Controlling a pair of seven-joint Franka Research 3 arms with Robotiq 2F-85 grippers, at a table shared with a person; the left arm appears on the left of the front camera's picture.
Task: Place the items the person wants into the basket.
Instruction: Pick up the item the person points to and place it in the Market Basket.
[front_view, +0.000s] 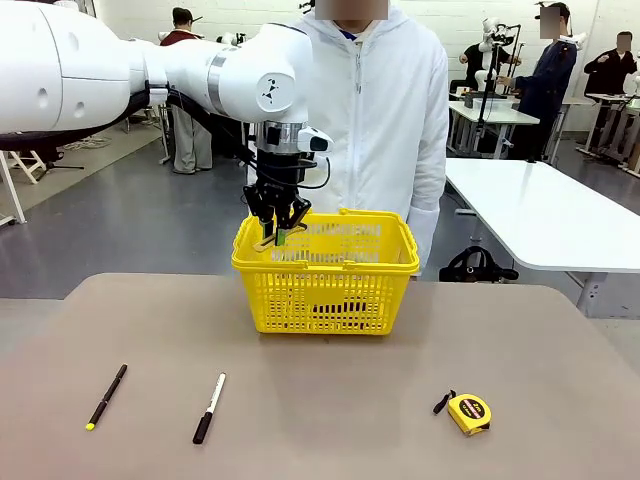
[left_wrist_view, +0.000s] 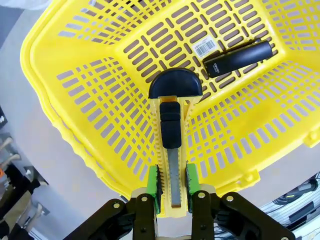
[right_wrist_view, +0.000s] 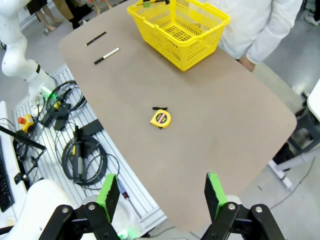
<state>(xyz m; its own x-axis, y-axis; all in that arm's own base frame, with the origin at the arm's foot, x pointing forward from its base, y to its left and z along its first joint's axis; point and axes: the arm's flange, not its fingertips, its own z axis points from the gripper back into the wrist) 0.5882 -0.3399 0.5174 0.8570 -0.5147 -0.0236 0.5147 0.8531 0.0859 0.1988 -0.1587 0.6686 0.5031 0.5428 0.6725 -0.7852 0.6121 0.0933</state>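
**Left arm at the basket.** We show the left hand (front_view: 278, 228) poised above the left side of the basket (front_view: 325, 295), its green pads pressed against the two flanks of the box-cutter knife (left_wrist_view: 172, 135). The knife is pinched near its blade end, and its black end points down toward the basket's floor. We read this lengthwise hold as chosen so that the tool can fall through the opening without catching the lattice wall.

A slim black object (left_wrist_view: 240, 56) lies on the basket floor beside a barcode sticker (left_wrist_view: 206, 46); we cannot tell what it is. The basket stands at the far side of the table (front_view: 330, 440), just in front of the person (front_view: 385, 110).

The pen (front_view: 106, 397), yellow tip nearest us, lies at the near-left of the table, near the marker (front_view: 209, 408). The tape measure (front_view: 468, 412) lies well apart at the near-right.

The right hand (right_wrist_view: 161, 187) is spread and holds nothing. It sits high and off the table's edge, which we judge keeps it out of the left arm's way. We judge release of the knife to be the step in hand, with the pen not yet fetched.
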